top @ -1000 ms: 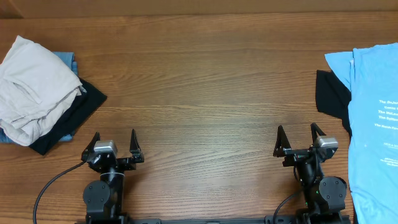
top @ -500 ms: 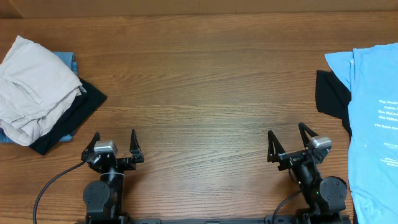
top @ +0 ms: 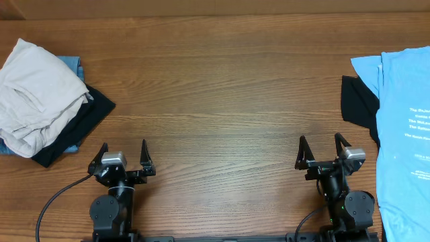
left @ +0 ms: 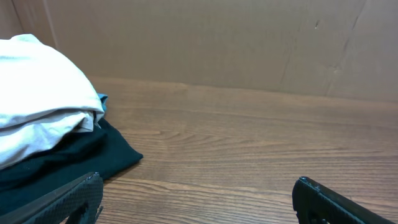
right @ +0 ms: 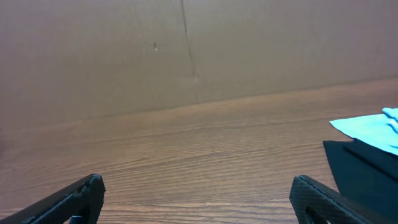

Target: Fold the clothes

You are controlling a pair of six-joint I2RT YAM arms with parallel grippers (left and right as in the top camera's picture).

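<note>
Overhead: nothing looks folded yet. A rumpled heap of clothes [top: 40, 101] sits at the worktop's [top: 222, 87] far left, and a light blue T-shirt [top: 403, 134] overlaps a black garment [top: 356, 101] at the right edge. The left hand [top: 123, 146] and right hand [top: 321, 140] wait near, wide open, empty, apart from both. Left wrist: the heap lies ahead-left. Right wrist: the shirt's corner lies ahead-right.

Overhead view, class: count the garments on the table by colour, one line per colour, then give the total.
Beige: 1, the beige garment.
Black: 2, the left black garment and the right black garment.
Blue: 2, the blue cloth under the beige garment and the T-shirt.
Total: 5.
</note>
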